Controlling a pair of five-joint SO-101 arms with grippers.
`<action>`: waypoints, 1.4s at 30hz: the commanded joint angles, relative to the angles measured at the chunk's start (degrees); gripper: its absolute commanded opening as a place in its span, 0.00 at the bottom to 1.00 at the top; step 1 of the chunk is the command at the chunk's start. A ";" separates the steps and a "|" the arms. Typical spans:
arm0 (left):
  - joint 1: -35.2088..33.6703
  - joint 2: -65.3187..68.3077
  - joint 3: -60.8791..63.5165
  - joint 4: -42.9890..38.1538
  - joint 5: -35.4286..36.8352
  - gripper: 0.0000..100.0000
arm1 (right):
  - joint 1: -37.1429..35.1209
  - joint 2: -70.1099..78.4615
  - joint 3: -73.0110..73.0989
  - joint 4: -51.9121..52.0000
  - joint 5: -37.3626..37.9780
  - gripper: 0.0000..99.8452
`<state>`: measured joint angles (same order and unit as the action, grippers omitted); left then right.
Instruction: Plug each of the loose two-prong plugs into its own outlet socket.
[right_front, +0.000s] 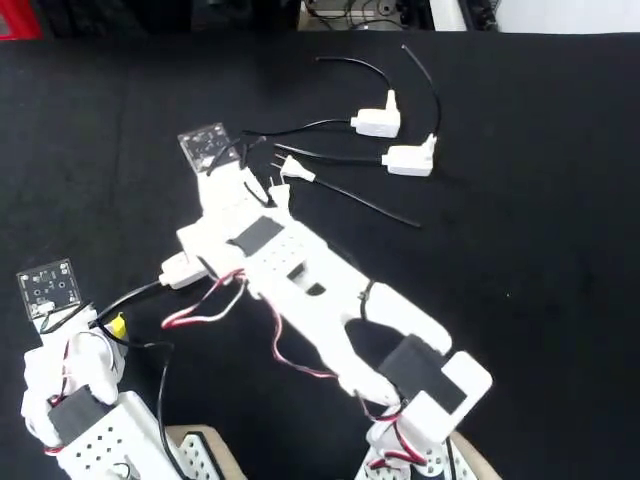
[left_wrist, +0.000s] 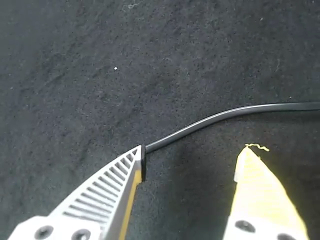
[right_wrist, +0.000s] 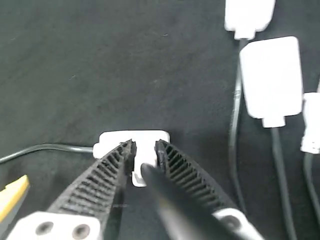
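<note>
- Near the middle of the black tabletop (right_front: 540, 300) lies a white plug (right_front: 297, 173), its black cord (right_front: 370, 205) trailing off across the cloth.
- From above its prongs are thin slivers at the end facing the arm, too small to count surely.
- The right pincer (right_wrist: 145, 150) is shut at a white piece left of the plug, with black ribbed fingers (right_wrist: 112, 167) pressed to either side of its narrow white end.
- A blurred dark strand (right_wrist: 165, 205) crosses in front of the fingers and hides part of the grip.
- Just beyond the plug are a near socket (right_front: 410, 158) and a far socket (right_front: 378, 122), close together, each trailing black cords.
- Whether anything is seated in either socket cannot be told.
- The right wrist view cuts the far socket off at its edge, along with another white piece (right_wrist: 312, 122) that is too cropped to identify.
- The left pincer (left_wrist: 193, 150) hangs with its fingers wide apart over bare cloth, well away from the plug.
- A black cable (left_wrist: 225, 114) emerges from behind one of its fingertips and runs out of frame.
- From above, the left arm (right_front: 60, 390) sits folded at the tabletop's near edge, and its pincer is hard to pick out among the wires.
</note>
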<state>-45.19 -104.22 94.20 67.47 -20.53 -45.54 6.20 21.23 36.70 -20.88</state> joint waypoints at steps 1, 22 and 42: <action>0.75 -0.35 -0.22 -1.05 -0.35 0.30 | -1.49 -1.27 0.48 -3.69 -1.05 0.01; 0.75 -0.35 0.13 -1.05 -0.35 0.30 | -0.44 7.25 -7.78 2.11 -2.55 0.01; 0.75 -0.35 0.13 -1.05 -0.44 0.30 | 1.93 7.43 -7.34 0.09 -0.70 0.01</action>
<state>-45.10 -104.22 94.73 67.47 -20.53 -44.57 13.49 15.96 38.64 -22.02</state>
